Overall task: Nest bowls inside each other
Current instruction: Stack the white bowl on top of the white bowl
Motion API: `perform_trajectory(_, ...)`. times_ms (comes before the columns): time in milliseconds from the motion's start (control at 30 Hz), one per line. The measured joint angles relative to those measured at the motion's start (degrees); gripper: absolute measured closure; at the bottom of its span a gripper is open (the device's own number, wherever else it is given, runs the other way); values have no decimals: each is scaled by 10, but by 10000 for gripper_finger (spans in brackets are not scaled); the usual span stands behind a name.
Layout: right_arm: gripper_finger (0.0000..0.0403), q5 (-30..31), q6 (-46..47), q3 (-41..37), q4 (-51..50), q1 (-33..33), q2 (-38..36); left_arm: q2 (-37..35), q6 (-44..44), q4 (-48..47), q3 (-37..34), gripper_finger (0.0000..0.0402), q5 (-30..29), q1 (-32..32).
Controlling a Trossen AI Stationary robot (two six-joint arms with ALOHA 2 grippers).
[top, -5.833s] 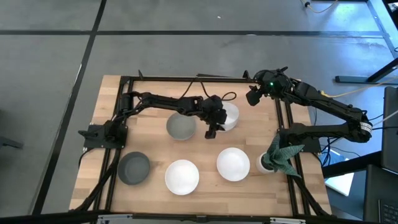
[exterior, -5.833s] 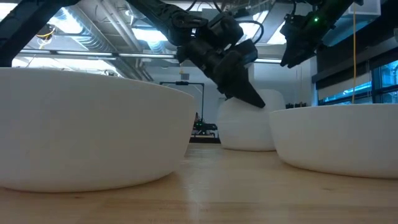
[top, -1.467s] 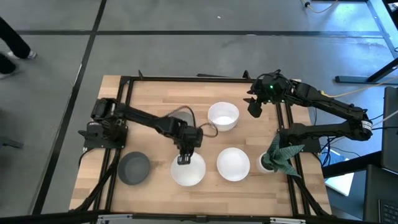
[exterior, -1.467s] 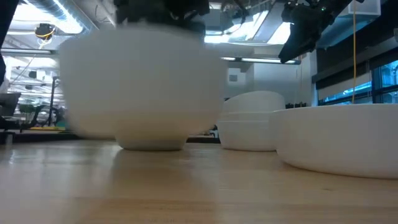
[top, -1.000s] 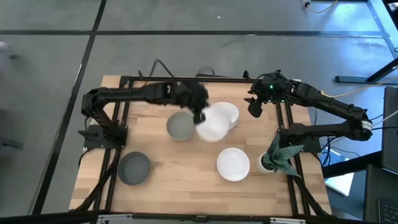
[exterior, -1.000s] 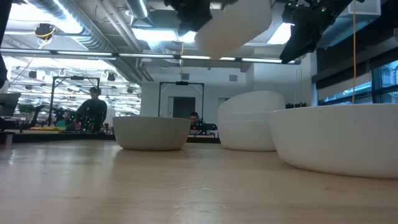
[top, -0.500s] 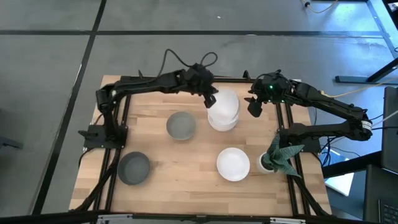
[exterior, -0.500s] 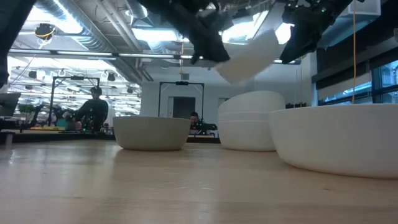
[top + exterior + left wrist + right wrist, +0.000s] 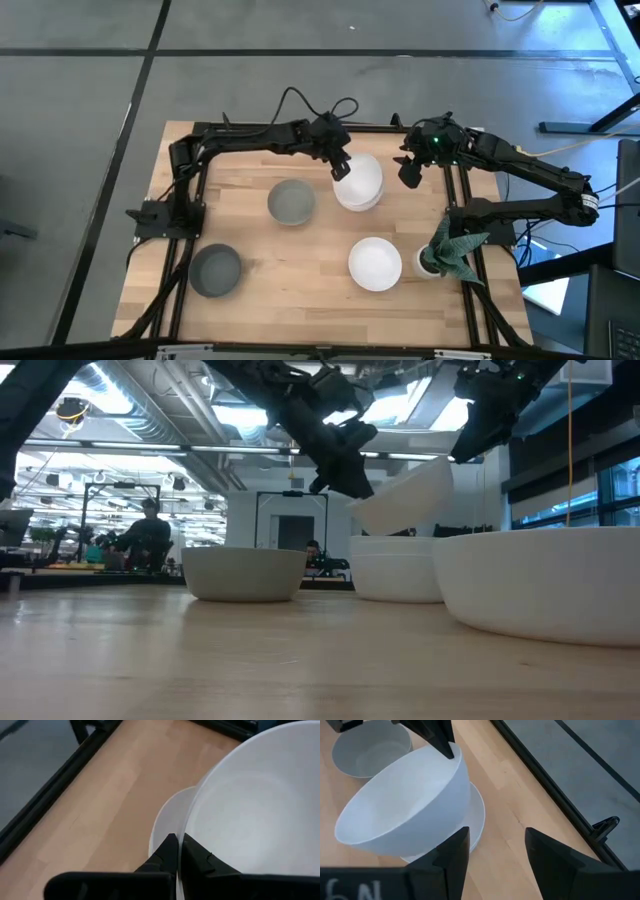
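Low and right wrist views show tilt: left gripper [image 9: 345,478] pinching white bowl [image 9: 405,498] rim, above stacked bowls [image 9: 395,568]. Right gripper [image 9: 409,172] part open, idle. Some writing on right gripper.

There are two grey bowls: the inner grey bowl [image 9: 291,201] and the outer grey bowl [image 9: 215,270]. At least three white bowls can be counted: a lone white bowl [image 9: 375,264], a tilted white bowl [image 9: 358,176], and the white stack [image 9: 393,572] beneath it. How many bowls the stack holds cannot be told. There is one potted plant [image 9: 432,261] and two arms.
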Motion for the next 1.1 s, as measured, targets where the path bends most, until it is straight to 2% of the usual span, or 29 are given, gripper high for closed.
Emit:
perform_trajectory(133, 210, 0, 0, 0, 0, 0, 0, 0, -19, -38, 0, 401, 18, 10)
perform_trajectory(467, 210, 0, -1, 0, 1, 0, 0, 7, -22, -13, 1, 359, 23, 8)
perform_trajectory(767, 210, 0, 0, 0, 0, 0, 0, 7, -24, -12, 1, 356, 19, 9)
perform_trajectory(900, 210, 0, 1, 0, 0, 0, 0, 7, -33, -20, 1, 355, 41, 9)
perform_trajectory(1100, 210, 0, 1, 0, 1, 0, 0, 7, -40, -42, 1, 355, 40, 9)
